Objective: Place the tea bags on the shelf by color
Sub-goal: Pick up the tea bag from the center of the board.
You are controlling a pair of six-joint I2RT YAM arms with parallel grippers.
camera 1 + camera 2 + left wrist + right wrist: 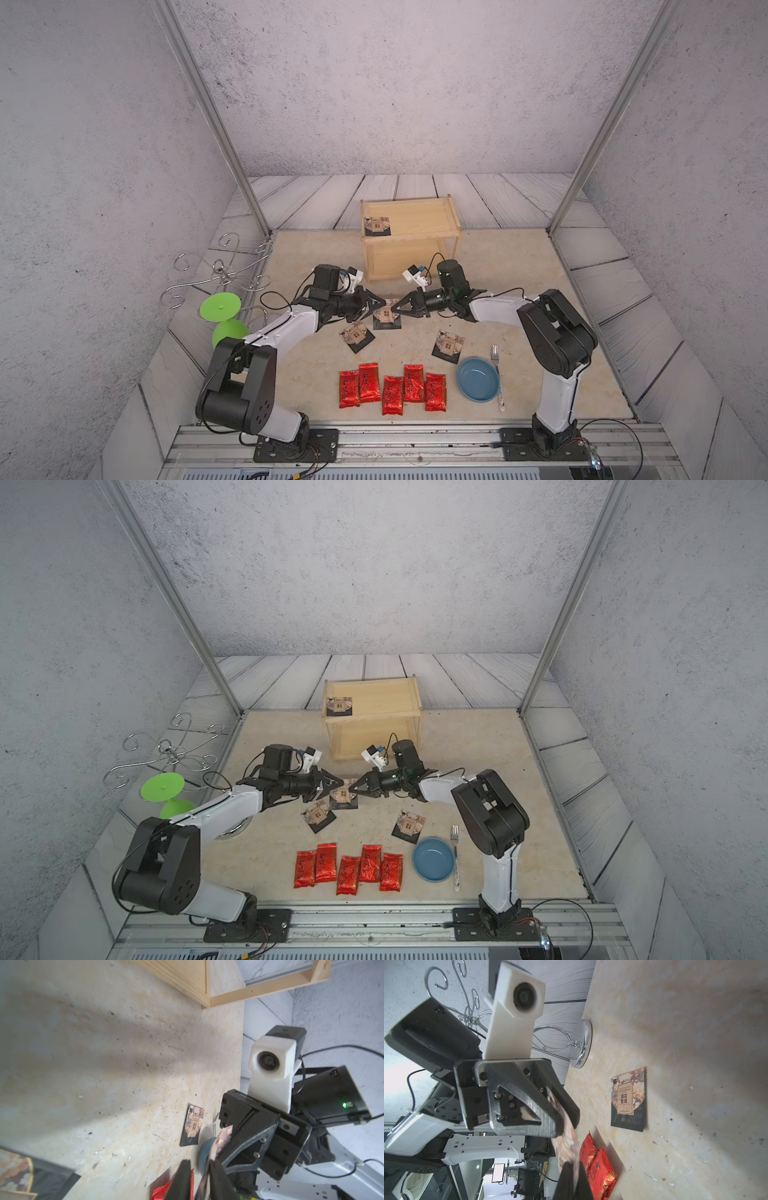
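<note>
A black tea bag (385, 313) (344, 792) hangs upright above the middle of the table, with my right gripper (395, 309) (574, 1165) shut on one edge. My left gripper (379, 306) (199, 1162) faces it from the other side. Its jaws stand narrowly apart around the bag's (223, 1138) other edge, and a gap still shows beside one finger. Two more black tea bags (356, 336) (448, 345) lie flat on the table. One black tea bag (377, 225) rests on the top tier of the wooden shelf (419, 222). Several red tea bags (390, 388) lie in a row near the front.
A blue bowl (478, 379) and a fork (496, 374) sit at the front right beside the red row. A green plastic goblet (222, 316) and a chrome wire hook stand (220, 270) stand at the left edge. Metal frame posts rise at the back corners.
</note>
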